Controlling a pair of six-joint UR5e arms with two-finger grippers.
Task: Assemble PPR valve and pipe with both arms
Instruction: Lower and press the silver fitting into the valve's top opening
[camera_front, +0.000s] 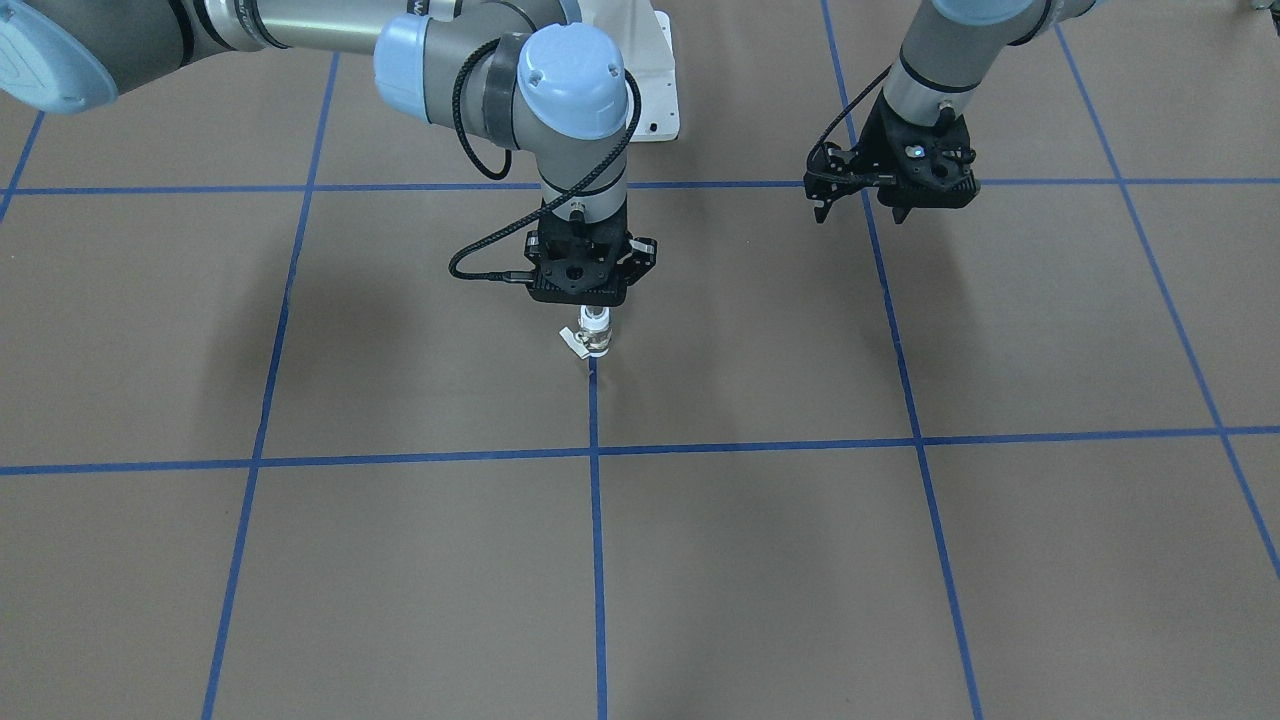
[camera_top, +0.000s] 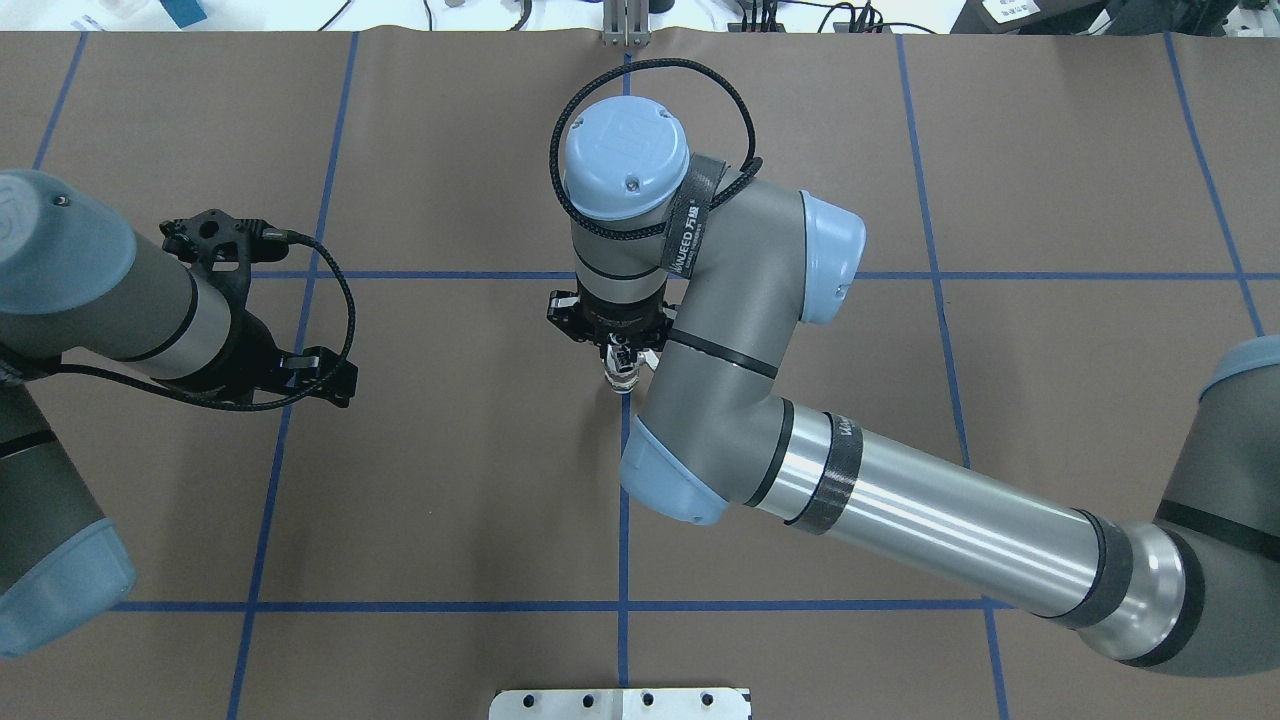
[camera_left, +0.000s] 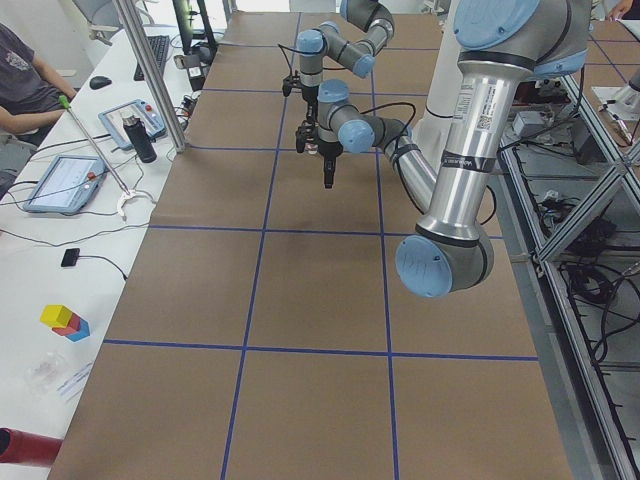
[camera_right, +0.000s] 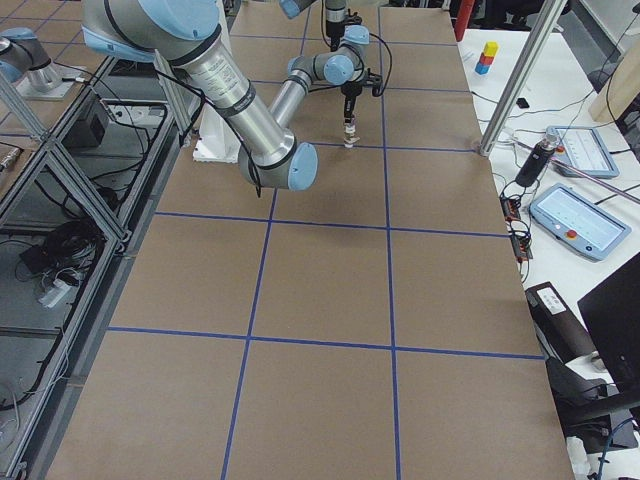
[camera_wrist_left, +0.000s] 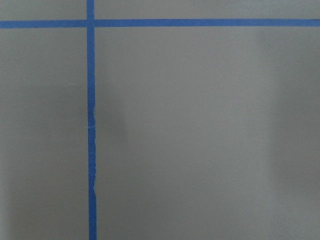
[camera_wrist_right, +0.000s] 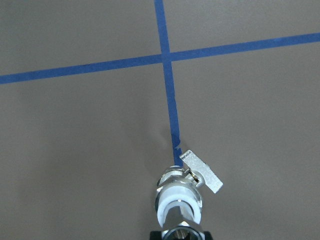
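Note:
My right gripper (camera_front: 592, 303) points straight down at the table's middle and is shut on the top of the PPR valve (camera_front: 594, 337). The valve hangs upright, white collar up, with its flat handle (camera_wrist_right: 202, 172) sticking out sideways. Its lower end is at the tip of a blue tape line; I cannot tell if it touches the table. It also shows in the overhead view (camera_top: 622, 373) and the right wrist view (camera_wrist_right: 180, 197). I cannot make out the pipe as a separate piece. My left gripper (camera_front: 893, 205) hovers apart to the side, empty. Its wrist view shows only bare table.
The brown table (camera_front: 760, 560) carries a grid of blue tape lines. The white bolted pedestal (camera_front: 662, 95) stands at the robot's side. Beyond the far edge are an aluminium post (camera_left: 150, 75), tablets (camera_left: 62, 182) and a seated person (camera_left: 25, 85).

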